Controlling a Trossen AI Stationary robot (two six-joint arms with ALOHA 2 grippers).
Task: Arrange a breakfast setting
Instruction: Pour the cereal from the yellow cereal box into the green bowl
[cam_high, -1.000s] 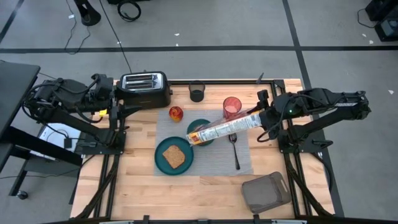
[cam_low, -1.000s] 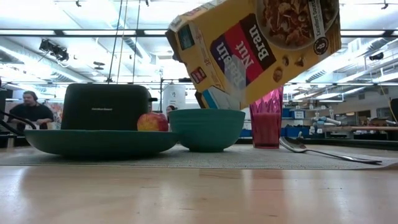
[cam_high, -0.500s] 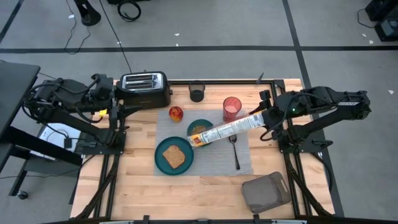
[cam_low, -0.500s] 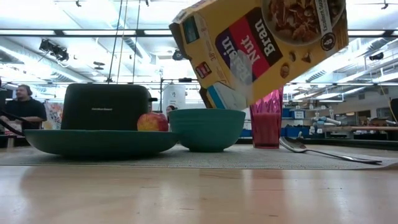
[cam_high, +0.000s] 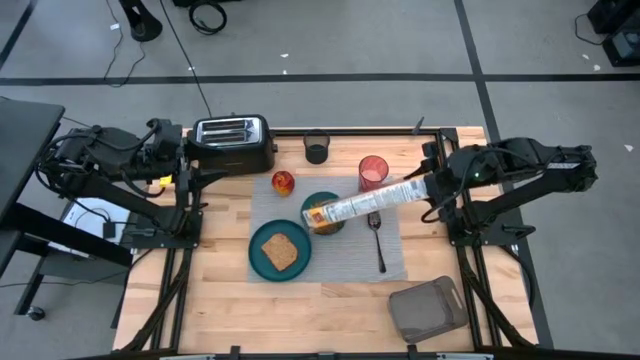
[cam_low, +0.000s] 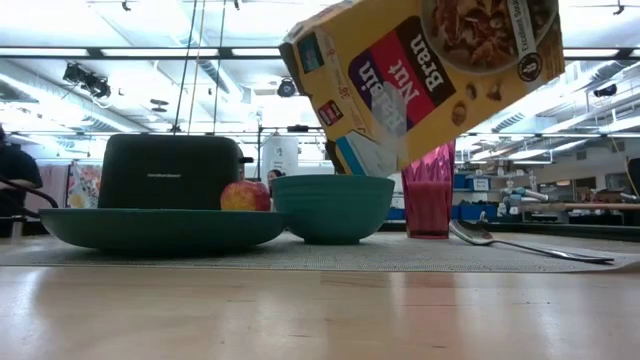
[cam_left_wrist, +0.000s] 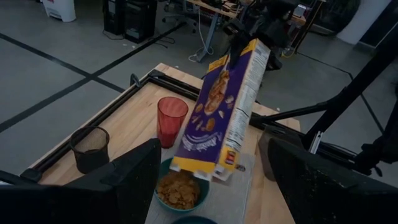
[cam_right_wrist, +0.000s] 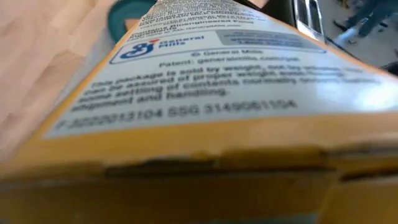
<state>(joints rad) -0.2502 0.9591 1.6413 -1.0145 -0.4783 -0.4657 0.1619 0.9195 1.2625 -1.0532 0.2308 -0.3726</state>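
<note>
A yellow-and-purple cereal box (cam_high: 365, 203) slants over the teal bowl (cam_high: 322, 199), open end down. The bowl holds brown cereal (cam_left_wrist: 179, 188). My right gripper (cam_high: 430, 187) is shut on the box's raised end. On the grey placemat (cam_high: 350, 262) stand the bowl, a teal plate (cam_high: 258, 262) with a toast slice (cam_high: 279, 250), a red-yellow apple (cam_high: 283, 182), a pink-red cup (cam_high: 373, 170) and a metal spoon (cam_high: 378, 245). My left gripper (cam_high: 190, 172) waits open at the table's left edge, beside the toaster. My right gripper holds the cereal box by its closed end (cam_left_wrist: 254, 45), coming from the table's right side. The box is lifted clear and slants down toward the bowl, with its open end (cam_left_wrist: 199, 171) just above the cereal. The fingers themselves are hidden by the box and the wrist.
A black-and-chrome toaster (cam_high: 232, 140) stands at the far left and a small black cup (cam_high: 317, 149) at the far edge. A grey square tray (cam_high: 428, 308) lies at the near right corner. Bare wood shows along the near edge. A person (cam_low: 15, 170) is in the room beyond.
My right gripper has drawn a little toward the table's right edge with the cereal box, which stays tilted over the bowl. Brown cereal now shows in the bowl.
</note>
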